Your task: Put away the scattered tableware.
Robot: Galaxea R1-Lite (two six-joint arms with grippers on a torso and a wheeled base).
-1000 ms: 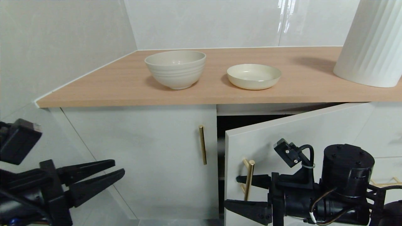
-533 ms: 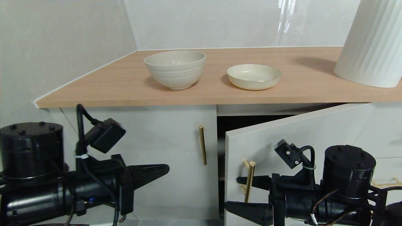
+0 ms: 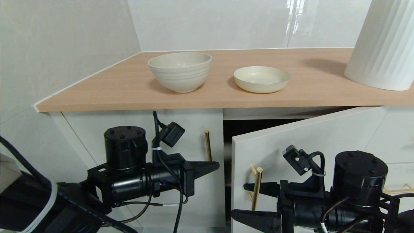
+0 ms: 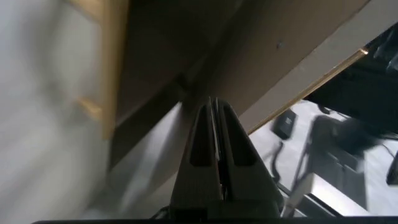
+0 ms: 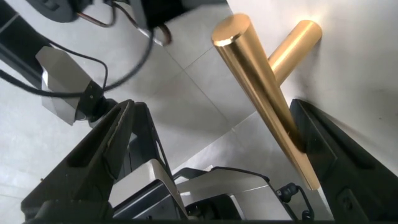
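Note:
A deep beige bowl and a shallow cream dish stand on the wooden counter. Below it, the right cabinet door is ajar. Its gold handle lies between the fingers of my right gripper, which is open and straddles the bar. My left gripper is shut and empty. Its tip is level with the closed left door's gold handle, at the dark gap between the doors.
A tall white ribbed vessel stands at the counter's right end. Tiled walls close in the left side and the back. The left cabinet door is closed. The cabinet's inside is dark.
My left arm has swung in from the far left to the gap between the doors, and its fingers have gone from open to shut. The right arm has barely moved.

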